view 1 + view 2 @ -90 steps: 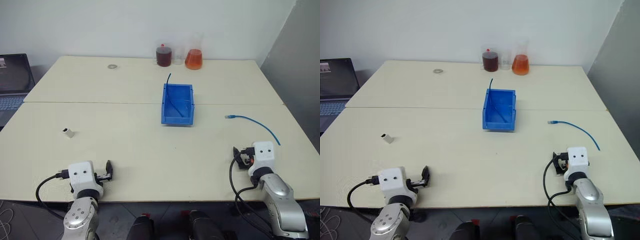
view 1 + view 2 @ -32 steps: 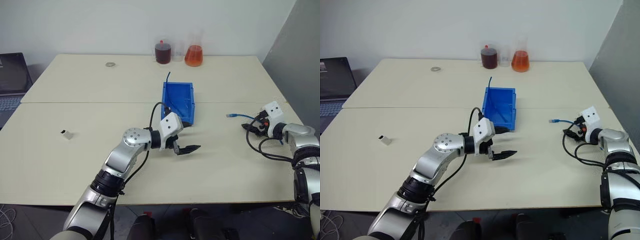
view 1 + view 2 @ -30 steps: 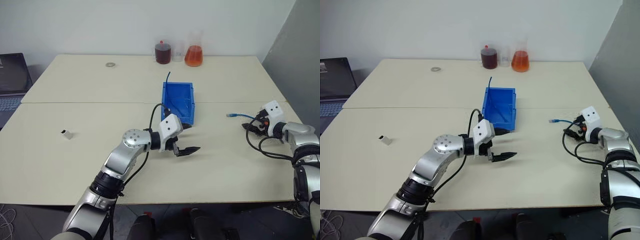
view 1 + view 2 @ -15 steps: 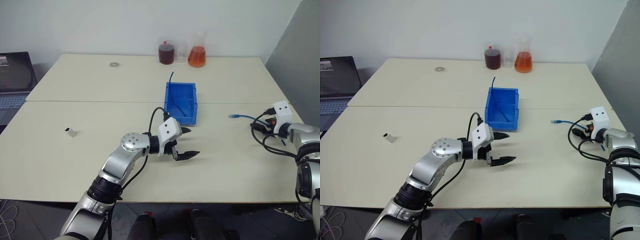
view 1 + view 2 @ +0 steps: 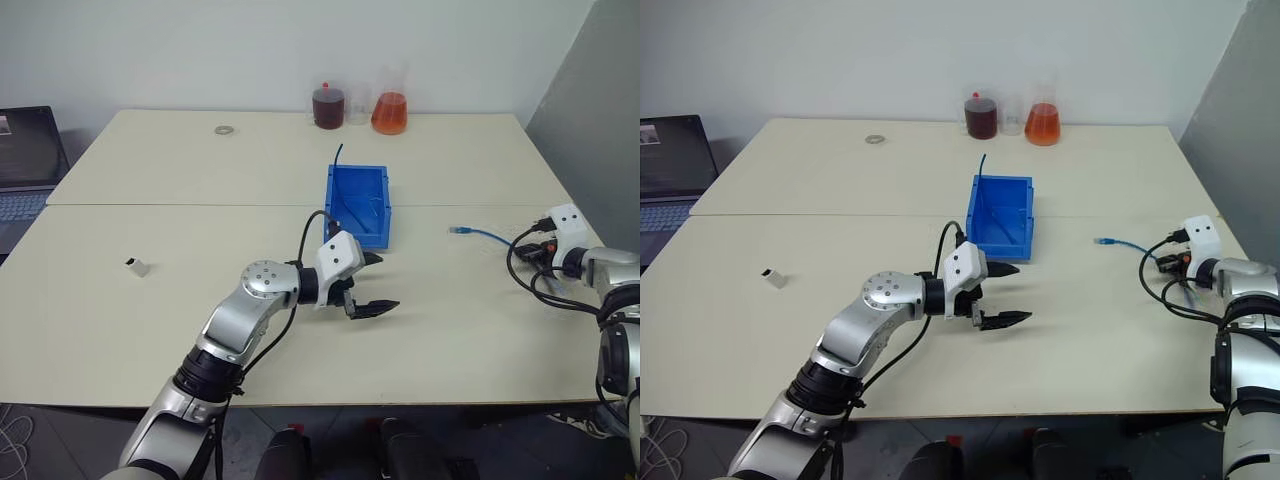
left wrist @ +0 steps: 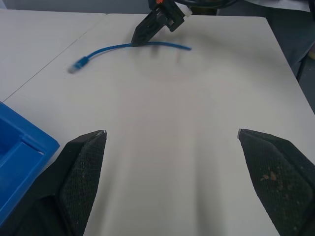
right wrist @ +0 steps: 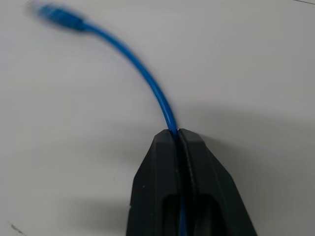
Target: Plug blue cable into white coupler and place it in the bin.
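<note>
The thin blue cable (image 5: 484, 236) curves across the table at the far right, its plug end (image 7: 56, 16) pointing toward the bin. My right gripper (image 7: 178, 135) is shut on the cable partway along, at the table's right edge (image 5: 522, 255). The tiny white coupler (image 5: 137, 266) sits alone on the table at the left. The bright blue bin (image 5: 355, 205) stands open in the middle, with a dark thin cable inside it. My left gripper (image 5: 370, 284) hovers open just in front of the bin, pointing right, nothing between its fingers (image 6: 81, 167).
Two flasks, one with dark red liquid (image 5: 327, 106) and one with orange liquid (image 5: 389, 111), stand at the back edge. A small metal ring (image 5: 223, 130) lies at the back left. A laptop (image 5: 25, 160) sits off the table's left side.
My right gripper has closed on the blue cable, having stood open around it before. The left arm has moved from the front left to in front of the bin.
</note>
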Action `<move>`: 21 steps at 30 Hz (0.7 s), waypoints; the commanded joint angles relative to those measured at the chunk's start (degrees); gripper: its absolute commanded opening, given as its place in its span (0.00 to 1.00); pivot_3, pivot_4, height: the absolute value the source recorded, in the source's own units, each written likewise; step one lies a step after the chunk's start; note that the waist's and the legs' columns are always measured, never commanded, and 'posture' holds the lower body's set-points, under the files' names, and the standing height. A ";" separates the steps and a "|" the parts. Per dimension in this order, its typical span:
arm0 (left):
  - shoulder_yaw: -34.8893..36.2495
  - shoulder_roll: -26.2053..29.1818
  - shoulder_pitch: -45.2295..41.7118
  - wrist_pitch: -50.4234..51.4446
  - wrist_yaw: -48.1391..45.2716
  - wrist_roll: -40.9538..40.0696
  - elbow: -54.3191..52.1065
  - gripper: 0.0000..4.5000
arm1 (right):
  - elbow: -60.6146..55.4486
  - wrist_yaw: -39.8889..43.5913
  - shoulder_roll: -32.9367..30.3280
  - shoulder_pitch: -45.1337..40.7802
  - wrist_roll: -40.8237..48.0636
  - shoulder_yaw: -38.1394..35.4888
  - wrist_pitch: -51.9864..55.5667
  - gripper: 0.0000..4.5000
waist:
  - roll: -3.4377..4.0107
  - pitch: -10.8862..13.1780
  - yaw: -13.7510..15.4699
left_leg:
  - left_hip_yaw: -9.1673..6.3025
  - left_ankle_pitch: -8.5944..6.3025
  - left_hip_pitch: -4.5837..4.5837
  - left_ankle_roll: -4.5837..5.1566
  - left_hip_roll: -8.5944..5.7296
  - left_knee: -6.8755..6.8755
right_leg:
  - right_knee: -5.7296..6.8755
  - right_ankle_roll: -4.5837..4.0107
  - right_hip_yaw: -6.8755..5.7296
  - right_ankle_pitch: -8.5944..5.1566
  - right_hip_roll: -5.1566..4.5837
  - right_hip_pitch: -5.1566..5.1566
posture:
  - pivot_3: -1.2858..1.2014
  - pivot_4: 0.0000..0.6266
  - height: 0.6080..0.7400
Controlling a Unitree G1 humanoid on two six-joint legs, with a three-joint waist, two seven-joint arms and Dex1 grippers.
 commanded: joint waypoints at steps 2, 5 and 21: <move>0.75 0.30 -0.56 -0.84 0.26 0.14 -0.40 1.00 | 0.27 2.36 -0.48 0.81 -0.29 0.05 0.79 0.00 | 0.00 0.00 0.00 | 0.01 0.00 0.00 0.00 0.00 0.00 | 0.00 0.00 0.01 0.00 0.00 0.00 | 0.52 0.24 1.00; 2.18 1.67 0.61 0.31 0.62 -0.56 -2.16 1.00 | -0.77 5.41 -1.20 2.00 -0.09 0.25 0.37 0.00 | 0.00 0.00 0.00 | 0.01 0.00 0.00 0.00 0.00 0.00 | 0.00 0.00 0.01 0.00 0.00 0.00 | 0.52 0.24 1.00; 27.20 12.24 22.79 13.08 13.34 -8.43 -27.69 1.00 | -66.40 27.73 -0.84 24.87 21.40 0.89 25.55 0.00 | 0.09 0.05 -0.38 | -0.06 0.00 0.11 0.00 0.07 0.02 | 0.23 0.11 0.16 -0.06 -0.02 -0.05 | 0.52 0.24 1.00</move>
